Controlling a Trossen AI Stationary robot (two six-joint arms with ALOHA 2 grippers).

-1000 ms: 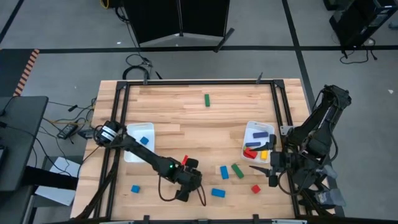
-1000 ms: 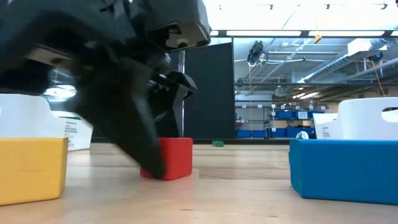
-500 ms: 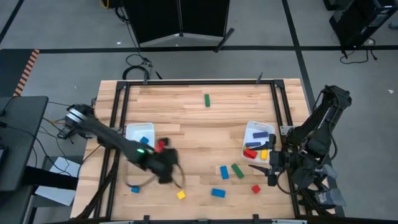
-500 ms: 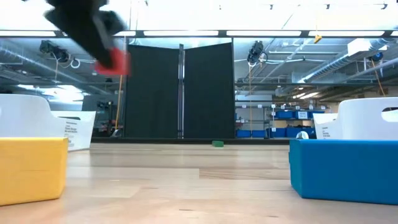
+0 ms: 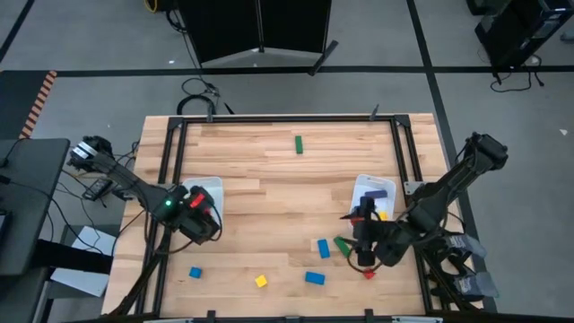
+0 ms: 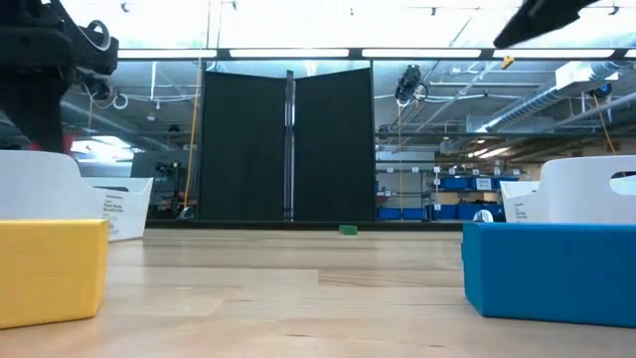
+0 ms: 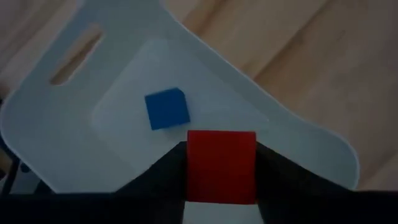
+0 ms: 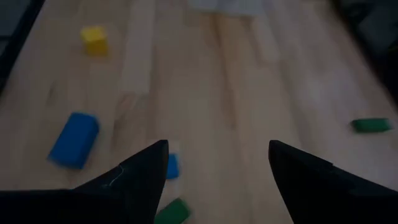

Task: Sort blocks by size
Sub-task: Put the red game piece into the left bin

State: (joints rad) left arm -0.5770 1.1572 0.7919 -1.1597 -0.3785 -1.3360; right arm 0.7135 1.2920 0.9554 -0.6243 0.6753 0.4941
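My left gripper (image 5: 195, 213) is shut on a red cube (image 7: 221, 165) and hovers over the left white bin (image 5: 212, 186), which holds a blue cube (image 7: 166, 109). My right gripper (image 5: 357, 235) is open and empty. It hangs above loose blocks beside the right white bin (image 5: 366, 183): a green bar (image 5: 342, 244), a blue block (image 5: 323, 248) and a red cube (image 5: 368, 273). The right bin holds several longer bars. A yellow cube (image 5: 261, 281), a blue bar (image 5: 314, 278) and a blue cube (image 5: 194, 272) lie flat near the table's near edge. My left gripper pinches the red cube by two opposite side faces (image 7: 189, 168) between its two fingers. The fingers come from above, pointing down. The cube is lifted clear, above the white bin's floor (image 7: 118, 143).
A lone green bar (image 5: 299, 144) lies near the far edge. A black metal frame (image 5: 179, 135) runs along the table's sides. In the low view a yellow block (image 6: 50, 268) and a blue block (image 6: 547, 268) stand close to the camera.
My left gripper has lifted the red cube off the table near the near edge and carried it up and toward the table's left, over the left bin. My right gripper has swung from the table's right edge toward the left, over the loose blocks beside the right bin.
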